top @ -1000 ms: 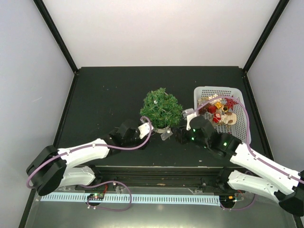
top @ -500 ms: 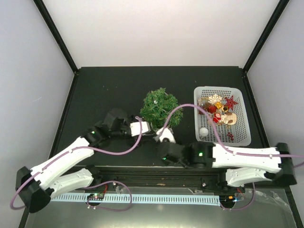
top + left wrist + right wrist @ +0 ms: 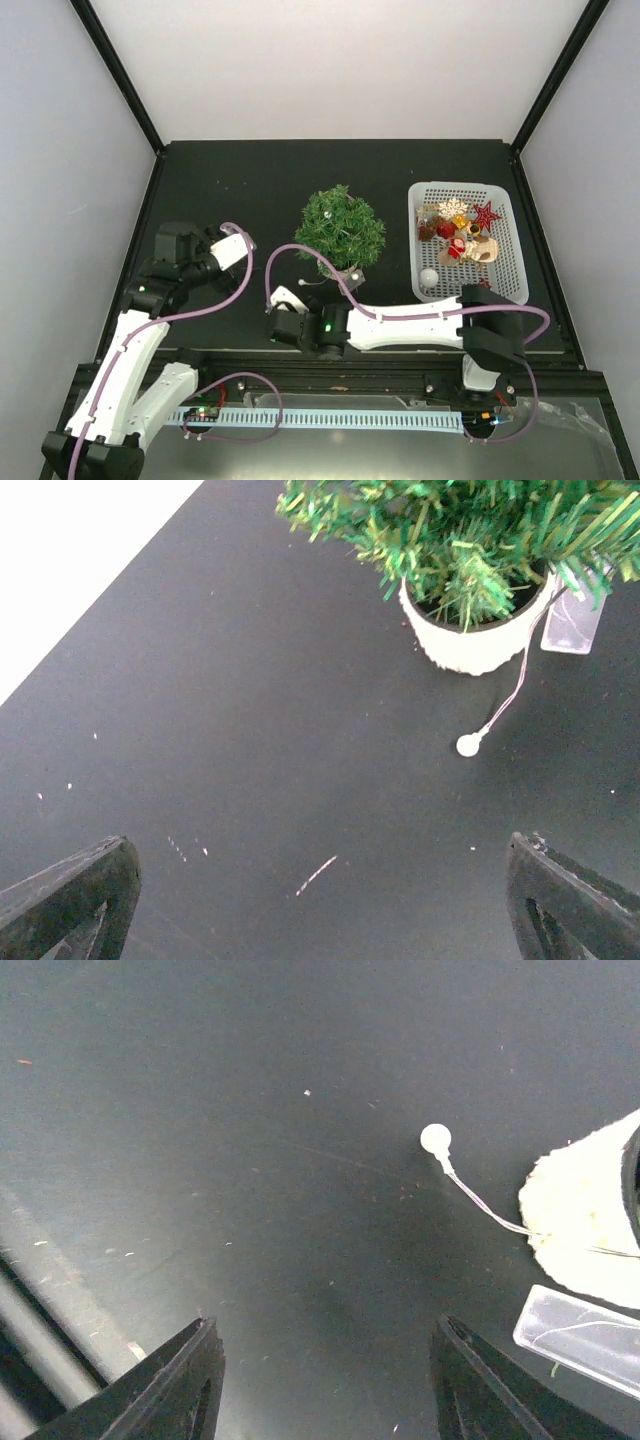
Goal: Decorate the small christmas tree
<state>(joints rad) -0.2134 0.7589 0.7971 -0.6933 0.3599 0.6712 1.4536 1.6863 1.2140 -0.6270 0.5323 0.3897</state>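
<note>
The small christmas tree (image 3: 340, 229) stands mid-table in its white pot (image 3: 475, 638) with a pale tag (image 3: 574, 622). A white bead on a thin thread (image 3: 468, 744) lies on the table in front of the pot; it also shows in the right wrist view (image 3: 435, 1139). My left gripper (image 3: 238, 246) is open and empty, to the left of the tree; its jaws (image 3: 315, 850) stand wide apart over bare table. My right gripper (image 3: 282, 299) is open and empty, front-left of the pot (image 3: 585, 1225), low over the table (image 3: 325, 1325).
A white mesh basket (image 3: 508, 262) with several ornaments, among them a red star (image 3: 487, 215) and a white ball (image 3: 429, 277), stands right of the tree. The right arm lies across the table's front. Black frame posts stand at the back corners.
The left gripper has drawn back from the tree's pot to the left. The right gripper has swung from the basket's edge past the pot to the tree's front-left.
</note>
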